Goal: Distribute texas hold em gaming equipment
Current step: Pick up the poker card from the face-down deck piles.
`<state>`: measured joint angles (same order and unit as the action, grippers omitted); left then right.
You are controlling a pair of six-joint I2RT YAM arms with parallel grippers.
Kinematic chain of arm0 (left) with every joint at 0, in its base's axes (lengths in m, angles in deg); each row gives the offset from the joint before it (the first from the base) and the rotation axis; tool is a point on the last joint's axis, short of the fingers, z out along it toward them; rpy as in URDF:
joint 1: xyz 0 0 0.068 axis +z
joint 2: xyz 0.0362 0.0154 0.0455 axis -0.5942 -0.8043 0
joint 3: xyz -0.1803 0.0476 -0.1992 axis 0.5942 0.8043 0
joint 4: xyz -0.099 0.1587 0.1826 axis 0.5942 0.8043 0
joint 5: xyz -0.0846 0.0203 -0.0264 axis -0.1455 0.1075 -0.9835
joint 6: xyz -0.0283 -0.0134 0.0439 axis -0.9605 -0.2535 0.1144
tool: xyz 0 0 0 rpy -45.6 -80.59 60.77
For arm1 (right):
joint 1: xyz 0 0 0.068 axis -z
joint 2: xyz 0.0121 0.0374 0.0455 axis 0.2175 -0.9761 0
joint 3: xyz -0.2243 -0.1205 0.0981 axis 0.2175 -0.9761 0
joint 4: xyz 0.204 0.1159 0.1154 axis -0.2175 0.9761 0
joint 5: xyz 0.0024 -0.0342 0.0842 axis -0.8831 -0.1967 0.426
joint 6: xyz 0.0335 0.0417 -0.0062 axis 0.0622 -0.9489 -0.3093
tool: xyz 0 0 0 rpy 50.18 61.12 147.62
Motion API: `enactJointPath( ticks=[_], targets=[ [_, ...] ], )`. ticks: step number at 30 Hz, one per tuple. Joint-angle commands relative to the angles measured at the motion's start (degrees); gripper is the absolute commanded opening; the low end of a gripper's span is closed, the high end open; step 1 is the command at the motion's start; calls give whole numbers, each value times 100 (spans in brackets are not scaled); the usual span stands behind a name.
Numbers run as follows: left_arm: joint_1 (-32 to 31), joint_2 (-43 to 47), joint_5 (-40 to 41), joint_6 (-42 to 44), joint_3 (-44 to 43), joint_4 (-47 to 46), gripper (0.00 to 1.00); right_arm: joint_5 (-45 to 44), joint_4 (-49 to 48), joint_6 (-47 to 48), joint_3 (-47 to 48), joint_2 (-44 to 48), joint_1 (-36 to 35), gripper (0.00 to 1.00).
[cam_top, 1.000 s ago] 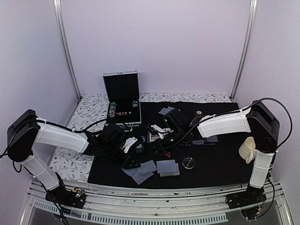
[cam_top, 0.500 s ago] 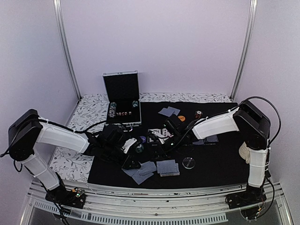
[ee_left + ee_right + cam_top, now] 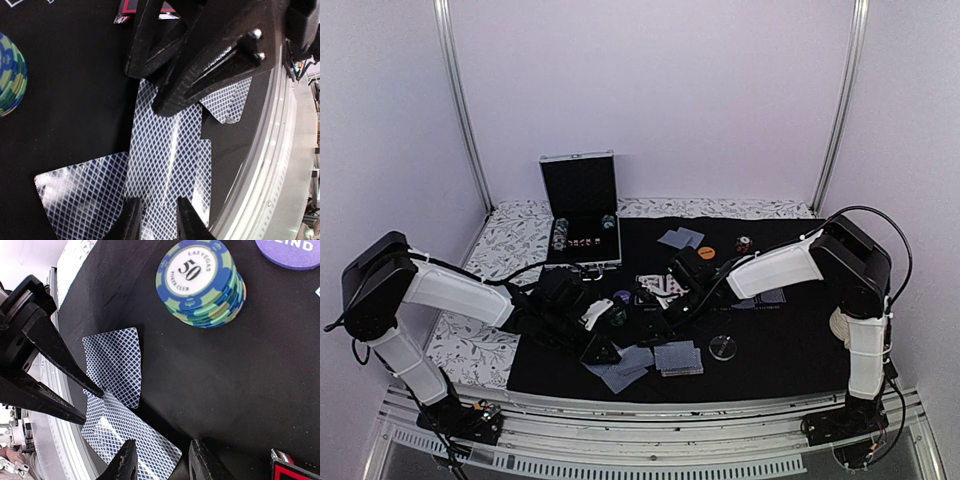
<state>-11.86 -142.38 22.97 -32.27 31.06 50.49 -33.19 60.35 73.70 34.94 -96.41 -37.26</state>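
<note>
Loose playing cards (image 3: 165, 150) with blue-white lattice backs lie overlapped on the black mat (image 3: 770, 340) near the front edge. My left gripper (image 3: 156, 222) stands on them with a narrow gap between its fingers and card back showing in the gap. It reaches them from the left (image 3: 603, 350). My right gripper (image 3: 161, 460) is open and empty. It hovers over one card's corner (image 3: 135, 440) and faces the left fingers (image 3: 75, 375). A blue-green chip stack (image 3: 200, 282) topped by a "50" chip stands just beyond, beside a purple "BLIND" disc (image 3: 295, 252).
A neat card pile (image 3: 677, 357) and a clear disc (image 3: 723, 347) lie right of the loose cards. Face-up cards (image 3: 655, 287) sit mid-mat, more cards (image 3: 680, 237) and an orange chip (image 3: 706, 250) farther back. An open metal case (image 3: 582, 215) stands at the back left. The table rail (image 3: 270, 150) runs close by.
My right arm has shifted a little left and toward the front, keeping its gripper beside the left gripper over the loose cards. The left arm has barely moved.
</note>
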Motion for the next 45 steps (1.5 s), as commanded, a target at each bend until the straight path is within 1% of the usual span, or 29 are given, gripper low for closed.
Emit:
enactJointPath(
  ticks=[1, 3, 9, 16, 18, 22, 23, 27, 32, 37, 45],
  targets=[
    [84, -30, 51, 81, -92, -9, 26, 169, -142, -54, 151, -143, 4, 37],
    [84, 22, 65, 101, -113, 12, 27, 216, -152, -46, 164, -154, 10, 36],
    [82, 31, 187, 167, -84, 82, 27, 536, -268, -28, 155, -165, 47, 24],
    [81, -11, 151, 141, -18, 22, 27, 744, -272, -45, 230, -295, 70, 23],
    [82, -19, 141, 149, -19, 21, 27, 815, -265, -36, 253, -341, 72, 20],
    [79, -72, 107, 164, -18, 12, 26, 914, -276, -29, 282, -367, 71, 5],
    [79, -97, 101, 158, -18, 6, 26, 956, -276, -21, 282, -360, 72, 4],
    [84, -106, 46, 143, -13, -13, 26, 980, -278, -14, 268, -277, 77, 2],
    [91, 95, -97, 101, -48, -7, 26, 981, -271, 8, 197, -24, 130, 2],
    [85, 578, -219, 69, -107, 100, 27, 1024, -277, -14, 114, 348, 135, 2],
    [87, 1306, -174, 196, -267, 471, 29, 1045, -223, -62, -19, 823, 152, 2]
  ],
)
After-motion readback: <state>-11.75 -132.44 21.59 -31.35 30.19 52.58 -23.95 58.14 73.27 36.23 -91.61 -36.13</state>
